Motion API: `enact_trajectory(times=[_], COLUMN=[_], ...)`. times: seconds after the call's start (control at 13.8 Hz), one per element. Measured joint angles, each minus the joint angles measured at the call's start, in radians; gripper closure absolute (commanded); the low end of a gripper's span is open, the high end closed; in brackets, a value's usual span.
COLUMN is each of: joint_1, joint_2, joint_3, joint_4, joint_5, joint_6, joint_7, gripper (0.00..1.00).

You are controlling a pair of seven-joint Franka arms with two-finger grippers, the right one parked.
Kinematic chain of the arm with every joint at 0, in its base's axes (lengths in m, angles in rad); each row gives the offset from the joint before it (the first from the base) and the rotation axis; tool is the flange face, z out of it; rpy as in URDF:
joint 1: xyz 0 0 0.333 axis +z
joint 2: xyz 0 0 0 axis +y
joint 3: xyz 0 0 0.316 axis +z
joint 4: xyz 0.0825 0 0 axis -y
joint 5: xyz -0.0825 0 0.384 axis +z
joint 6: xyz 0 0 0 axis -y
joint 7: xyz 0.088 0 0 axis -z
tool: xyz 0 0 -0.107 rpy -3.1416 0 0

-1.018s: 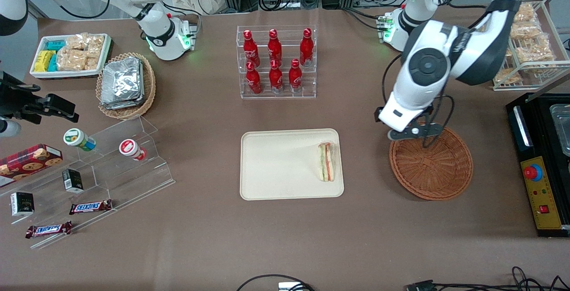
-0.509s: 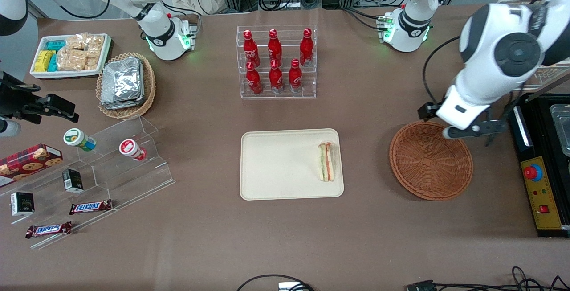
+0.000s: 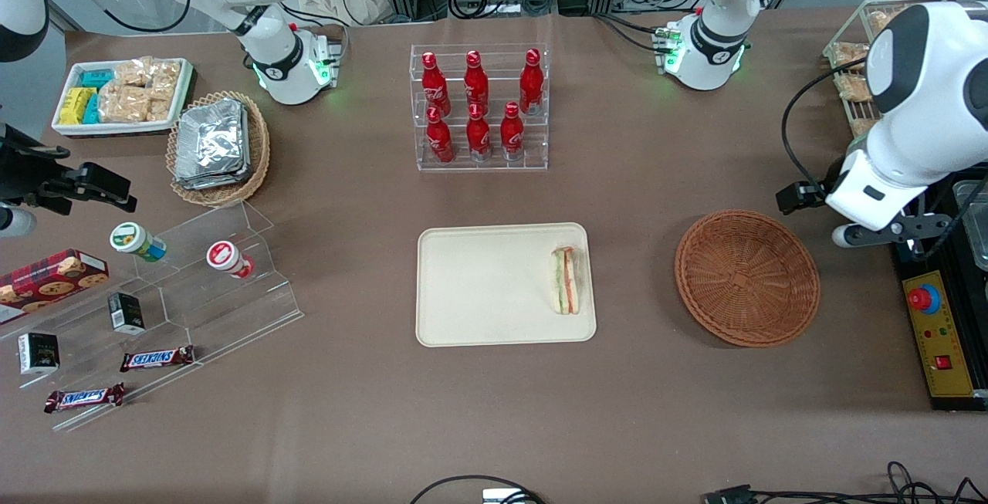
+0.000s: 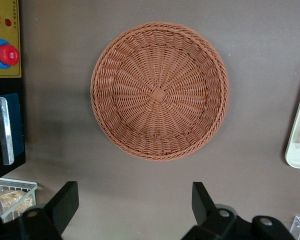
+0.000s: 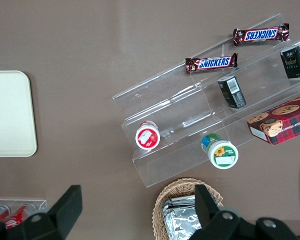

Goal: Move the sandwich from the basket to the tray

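Observation:
The sandwich (image 3: 565,280) lies on the cream tray (image 3: 486,288), at the tray's end nearest the basket. The reddish-brown wicker basket (image 3: 747,279) is empty; it also shows in the left wrist view (image 4: 160,90). My left gripper (image 3: 888,234) is open and empty. It hangs above the table beside the basket, toward the working arm's end, next to the black control box. In the left wrist view the gripper (image 4: 133,197) has its fingers spread wide over bare table, and a tray edge (image 4: 297,140) shows. The tray also shows in the right wrist view (image 5: 9,115).
A black and yellow control box with a red button (image 3: 938,319) stands close to the gripper. A wire rack of snacks (image 3: 849,72) is farther from the camera. A rack of red bottles (image 3: 478,106), a tan basket of foil packets (image 3: 218,145) and an acrylic stand (image 3: 193,272) stand elsewhere.
My left gripper has moved from above the basket's rim sideways toward the working arm's end of the table, off the basket. The sandwich, tray and basket have not moved.

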Motion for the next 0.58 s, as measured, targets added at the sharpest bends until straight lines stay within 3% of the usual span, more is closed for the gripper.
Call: enact_trajectory(times=[0.36,0.58], joint_1=[-0.003,-0.117], joint_2=[0.014,0.011], joint_3=[0.011,0.181], joint_4=[0.028,0.034], joint_5=[-0.016,-0.038], joint_6=[0.0,-0.002], joint_7=[0.001,0.083], gripper=[0.0,0.0])
